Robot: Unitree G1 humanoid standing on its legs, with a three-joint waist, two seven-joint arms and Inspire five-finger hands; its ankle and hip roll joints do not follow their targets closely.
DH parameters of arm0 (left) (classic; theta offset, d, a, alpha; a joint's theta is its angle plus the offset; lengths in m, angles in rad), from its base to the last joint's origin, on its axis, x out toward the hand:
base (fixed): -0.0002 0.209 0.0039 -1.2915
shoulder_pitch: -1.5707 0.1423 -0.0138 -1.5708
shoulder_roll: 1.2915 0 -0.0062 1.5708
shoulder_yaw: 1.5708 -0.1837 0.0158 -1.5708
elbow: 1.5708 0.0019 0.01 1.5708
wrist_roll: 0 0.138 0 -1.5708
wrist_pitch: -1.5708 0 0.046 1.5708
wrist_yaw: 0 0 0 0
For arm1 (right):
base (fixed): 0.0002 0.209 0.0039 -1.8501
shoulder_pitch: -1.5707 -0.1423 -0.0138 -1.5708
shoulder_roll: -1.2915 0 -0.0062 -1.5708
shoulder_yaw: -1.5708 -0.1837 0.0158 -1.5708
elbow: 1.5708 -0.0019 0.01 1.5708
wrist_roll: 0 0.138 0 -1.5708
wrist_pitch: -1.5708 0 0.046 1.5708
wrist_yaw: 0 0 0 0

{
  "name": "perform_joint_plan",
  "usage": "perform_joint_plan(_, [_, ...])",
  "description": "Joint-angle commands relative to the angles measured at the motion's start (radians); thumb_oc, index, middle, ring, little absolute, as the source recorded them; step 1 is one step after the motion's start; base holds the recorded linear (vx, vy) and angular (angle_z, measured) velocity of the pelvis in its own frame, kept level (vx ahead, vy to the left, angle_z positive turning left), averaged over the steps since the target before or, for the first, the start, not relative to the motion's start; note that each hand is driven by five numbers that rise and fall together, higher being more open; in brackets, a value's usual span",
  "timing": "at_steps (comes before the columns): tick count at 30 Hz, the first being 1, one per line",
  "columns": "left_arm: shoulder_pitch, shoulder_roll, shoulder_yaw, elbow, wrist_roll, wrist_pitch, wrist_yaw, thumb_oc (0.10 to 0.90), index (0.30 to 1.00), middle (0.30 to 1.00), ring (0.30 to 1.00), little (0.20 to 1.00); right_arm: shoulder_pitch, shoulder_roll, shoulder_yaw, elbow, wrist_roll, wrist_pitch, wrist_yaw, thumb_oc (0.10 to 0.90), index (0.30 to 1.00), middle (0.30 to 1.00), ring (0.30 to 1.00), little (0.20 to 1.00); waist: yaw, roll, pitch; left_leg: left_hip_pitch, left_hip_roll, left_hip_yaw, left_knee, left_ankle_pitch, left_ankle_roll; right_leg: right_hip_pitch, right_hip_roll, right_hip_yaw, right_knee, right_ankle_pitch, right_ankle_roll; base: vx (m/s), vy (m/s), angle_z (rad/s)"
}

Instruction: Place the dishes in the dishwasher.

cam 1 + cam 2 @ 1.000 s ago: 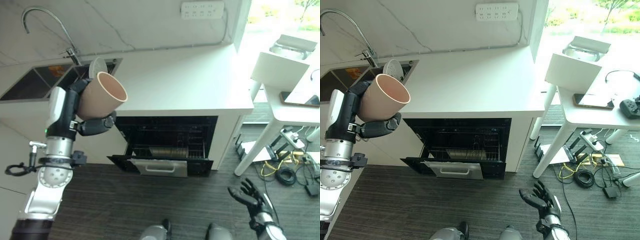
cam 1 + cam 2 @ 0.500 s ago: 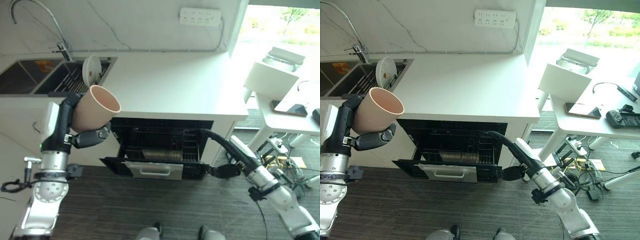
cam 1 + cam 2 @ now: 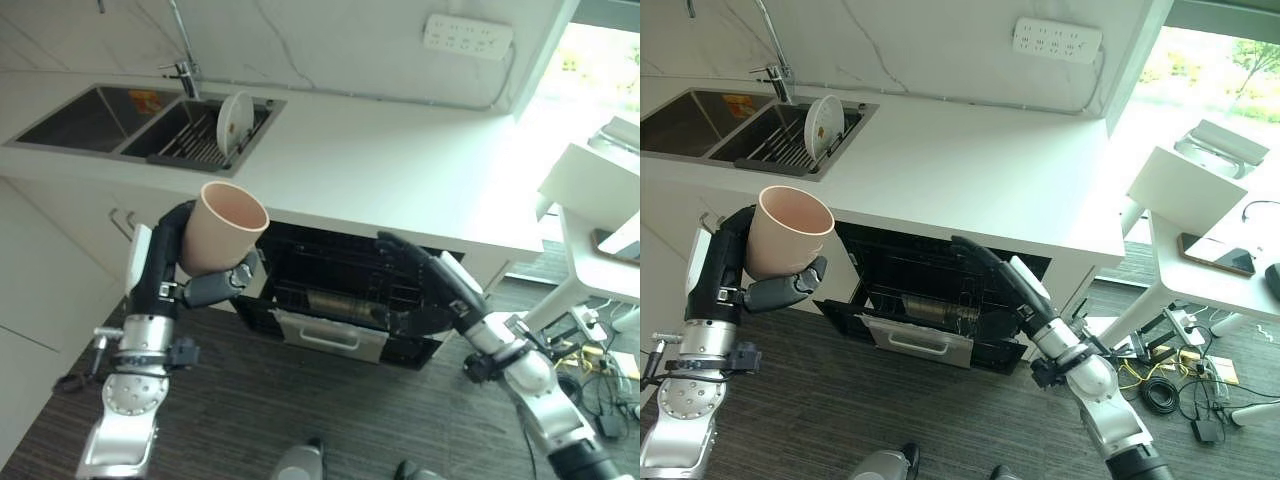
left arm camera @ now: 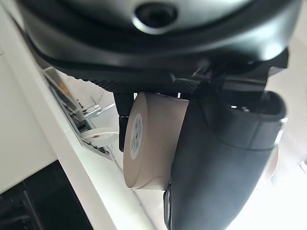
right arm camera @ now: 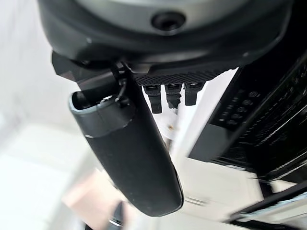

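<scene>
Left hand (image 3: 205, 285) is wrapped round the beige cup (image 3: 222, 238), thumb under its side, holding it up in front of the counter edge (image 3: 940, 215), left of the open dishwasher (image 3: 345, 290). Right hand (image 3: 420, 285) has straight, spread fingers, holds nothing, and sits in front of the dishwasher opening over the pulled-out rack (image 3: 930, 310). White plate (image 3: 234, 122) stands upright in the sink rack (image 3: 195, 140). Rack contents are dark and hard to make out; the right arm blocks the right part of the opening.
</scene>
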Motion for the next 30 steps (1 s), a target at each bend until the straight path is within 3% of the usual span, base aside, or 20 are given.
perform_joint_plan(1, [-0.081,0.04,0.01,-0.101,-0.009,-0.221,0.108,0.4,0.3,0.3,0.3,0.3,-0.101,0.011,-0.026,-0.142,0.137,-0.083,0.024,0.8,0.9,0.9,0.9,0.9,-0.018,0.004,-0.035,0.02,0.022,-0.06,0.046,-0.147,-0.023,0.044,-0.043,0.002,0.006,-0.108,0.071,0.0,0.0,0.0])
perform_joint_plan(4, [-0.096,0.03,-0.008,-0.106,0.029,-0.255,0.162,0.4,0.3,0.3,0.3,0.3,-0.109,0.038,-0.012,-0.171,0.182,-0.062,0.027,0.8,0.9,0.9,0.9,0.9,-0.02,0.004,-0.037,0.024,0.021,-0.058,0.046,-0.15,-0.021,0.044,-0.042,0.006,0.006,-0.109,0.07,0.0,0.0,0.0])
perform_joint_plan(6, [-0.116,0.021,-0.033,-0.112,0.081,-0.285,0.222,0.4,0.3,0.3,0.3,0.3,-0.12,0.07,0.016,-0.2,0.316,0.02,0.05,0.8,0.9,0.9,0.9,0.9,-0.026,0.003,-0.04,0.03,0.022,-0.053,0.046,-0.154,-0.02,0.044,-0.039,0.015,0.006,-0.111,0.068,0.01,0.004,-0.02])
perform_joint_plan(10, [-0.13,0.016,-0.057,-0.111,0.141,-0.297,0.27,0.4,0.3,0.3,0.3,0.3,-0.12,0.11,0.037,-0.218,0.461,0.117,0.088,0.8,0.9,0.9,0.9,0.9,-0.035,0.002,-0.043,0.036,0.022,-0.047,0.046,-0.158,-0.018,0.043,-0.036,0.025,0.006,-0.112,0.066,0.01,0.008,-0.04])
perform_joint_plan(15, [-0.153,0.021,-0.102,-0.106,0.229,-0.304,0.353,0.4,0.3,0.3,0.3,0.3,-0.119,0.152,0.077,-0.232,0.53,0.205,0.083,0.8,0.9,0.9,0.9,0.9,-0.048,0.002,-0.047,0.043,0.023,-0.033,0.046,-0.161,-0.014,0.042,-0.034,0.034,0.006,-0.111,0.066,0.0,0.005,-0.1])
perform_joint_plan(21, [-0.199,0.023,-0.191,-0.097,0.29,-0.293,0.395,0.4,0.3,0.3,0.3,0.3,-0.151,0.187,0.147,-0.232,0.612,0.219,0.065,0.8,0.9,0.9,0.9,0.9,-0.051,0.001,-0.052,0.047,0.022,-0.025,0.046,-0.164,-0.009,0.038,-0.033,0.042,0.006,-0.109,0.067,-0.01,-0.003,-0.05])
perform_joint_plan(30, [-0.251,0.025,-0.3,-0.01,0.304,-0.278,0.405,0.4,0.3,0.3,0.3,0.3,-0.226,0.189,0.179,-0.253,0.565,0.163,0.024,0.8,0.9,0.9,0.9,0.9,-0.053,0.0,-0.065,0.049,0.021,-0.017,0.046,-0.167,-0.006,0.03,-0.027,0.054,0.006,-0.102,0.067,-0.01,-0.004,-0.03])
